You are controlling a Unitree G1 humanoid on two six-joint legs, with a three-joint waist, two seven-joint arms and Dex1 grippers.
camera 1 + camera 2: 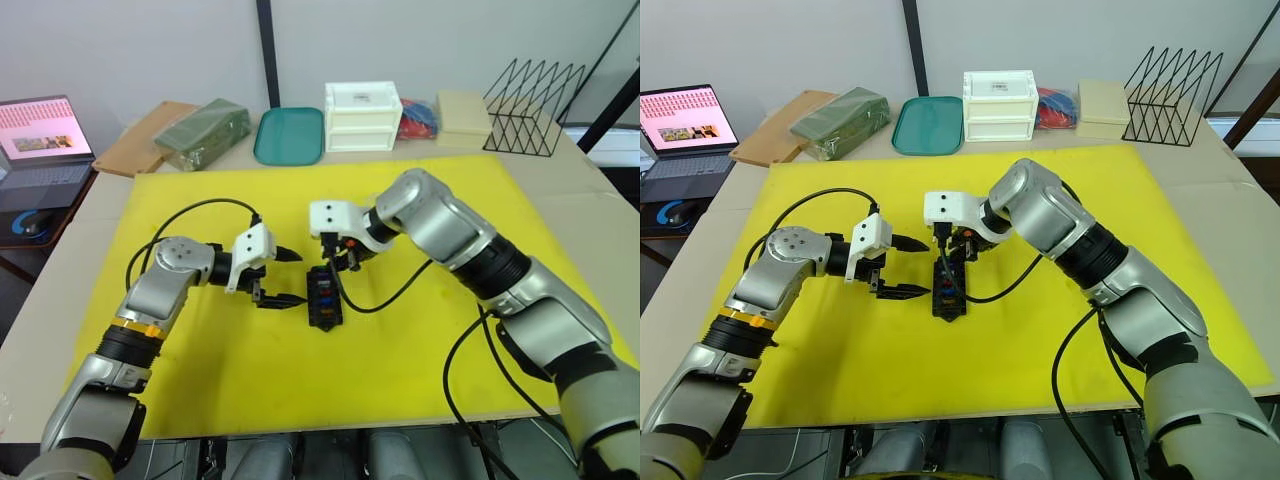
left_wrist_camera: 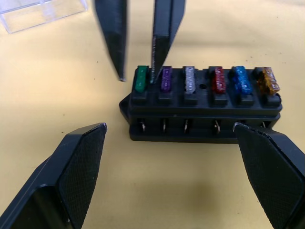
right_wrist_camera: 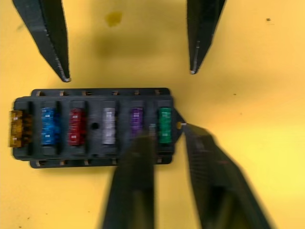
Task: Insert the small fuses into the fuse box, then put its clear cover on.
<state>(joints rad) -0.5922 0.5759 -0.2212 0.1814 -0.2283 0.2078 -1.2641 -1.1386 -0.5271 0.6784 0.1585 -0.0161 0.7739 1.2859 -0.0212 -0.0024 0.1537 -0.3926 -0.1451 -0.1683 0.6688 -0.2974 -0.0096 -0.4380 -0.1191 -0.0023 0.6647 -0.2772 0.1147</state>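
Black fuse box (image 1: pixel 322 293) lengthwise toward robot

Hidden, cropped and blurred parts

In the right wrist view the right arm's black two-fingered gripper (image 3: pixel 167 138) is motion-blurred and covers part of the small black slotted fuse box (image 3: pixel 93 126). The transparent rectangular plastic cover (image 2: pixel 43 12) is cut by the left wrist picture's edge. From the head views, the tiny translucent coloured blade fuses (image 1: pixel 322 290) are too small to distinguish.
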